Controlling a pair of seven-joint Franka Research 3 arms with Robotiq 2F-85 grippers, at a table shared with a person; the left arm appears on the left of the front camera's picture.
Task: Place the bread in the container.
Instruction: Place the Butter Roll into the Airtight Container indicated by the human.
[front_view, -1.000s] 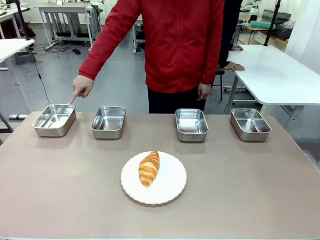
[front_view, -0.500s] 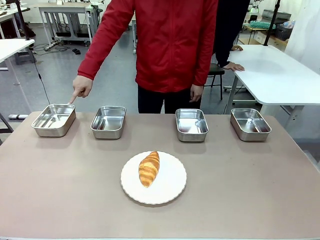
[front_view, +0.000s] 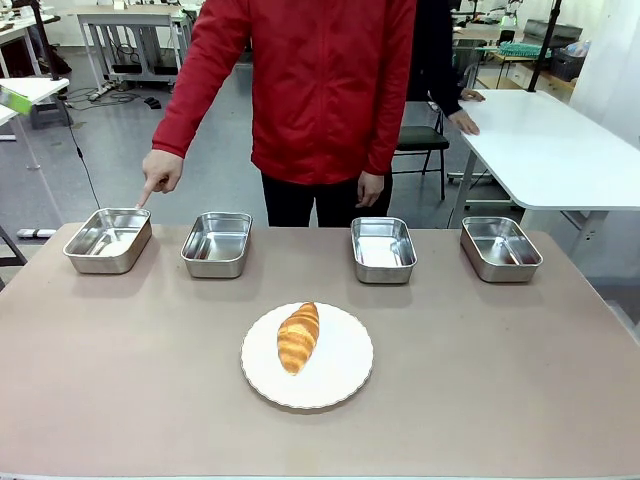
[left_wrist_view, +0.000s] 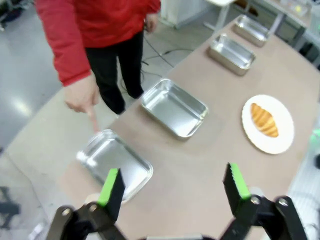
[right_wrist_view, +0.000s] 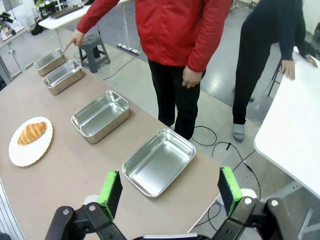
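Observation:
The bread (front_view: 298, 337) is a golden-brown ridged roll lying on a round white plate (front_view: 340, 375) at the table's near middle; it also appears as the bread (left_wrist_view: 264, 120) and the bread (right_wrist_view: 31, 133). A person's hand (front_view: 160, 172) points a finger down at the leftmost steel container (front_view: 108, 240), seen too as the container (left_wrist_view: 115, 162) and the container (right_wrist_view: 49, 61). My left gripper (left_wrist_view: 172, 186) hangs open high above the table's left end. My right gripper (right_wrist_view: 170, 192) hangs open above the right end, short of the rightmost pan (right_wrist_view: 158, 161).
Three more steel pans stand in the far row: one (front_view: 217, 243), one (front_view: 383, 249) and one (front_view: 499, 247). The person in red (front_view: 310, 90) stands at the far edge. A white table (front_view: 550, 150) is at the right, with a second person beside it.
The person in red has shifted slightly to the left, the pointing hand staying over the leftmost container. The bread, plate and pans have not moved.

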